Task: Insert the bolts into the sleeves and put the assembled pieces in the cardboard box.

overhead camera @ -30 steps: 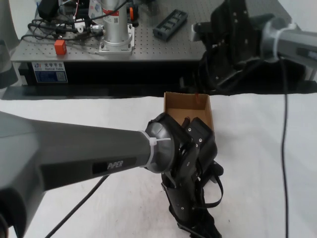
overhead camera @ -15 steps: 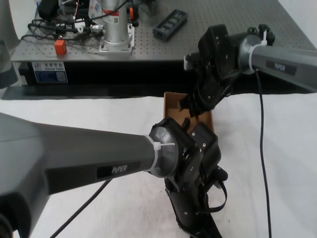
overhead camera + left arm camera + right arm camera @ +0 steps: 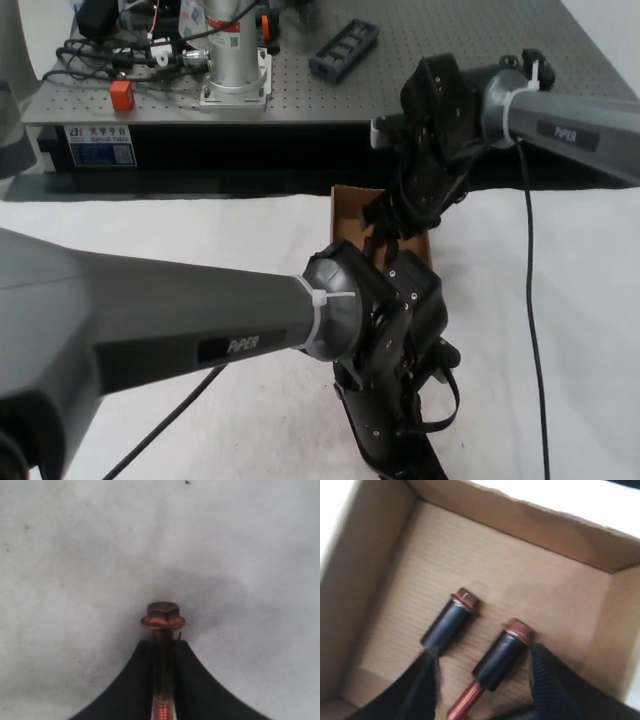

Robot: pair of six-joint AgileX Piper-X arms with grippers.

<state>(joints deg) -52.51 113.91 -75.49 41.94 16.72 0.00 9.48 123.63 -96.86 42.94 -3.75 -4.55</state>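
My left gripper (image 3: pixel 162 644) is shut on a copper bolt (image 3: pixel 162 621), its hex head sticking out past the fingertips above the white cloth (image 3: pixel 75 555). In the high view the left arm's wrist (image 3: pixel 375 330) hangs low at the front, just in front of the cardboard box (image 3: pixel 345 203). My right gripper (image 3: pixel 485 664) is open inside the box (image 3: pixel 545 530), fingers spread on either side of one assembled bolt-in-sleeve piece (image 3: pixel 501 656) lying on the box floor. A second assembled piece (image 3: pixel 447 624) lies beside it. The right arm (image 3: pixel 440 130) comes in from the right.
Behind the cloth stands a perforated metal bench (image 3: pixel 450 40) with a metal post (image 3: pixel 233 50), an orange block (image 3: pixel 121 94), a black tray (image 3: pixel 343 48) and cables (image 3: pixel 110 50). A black cable (image 3: pixel 530 300) trails from the right arm over the cloth.
The right arm has swung in from the back right and come down over the cardboard box. The left arm has stayed nearly still with its bolt.
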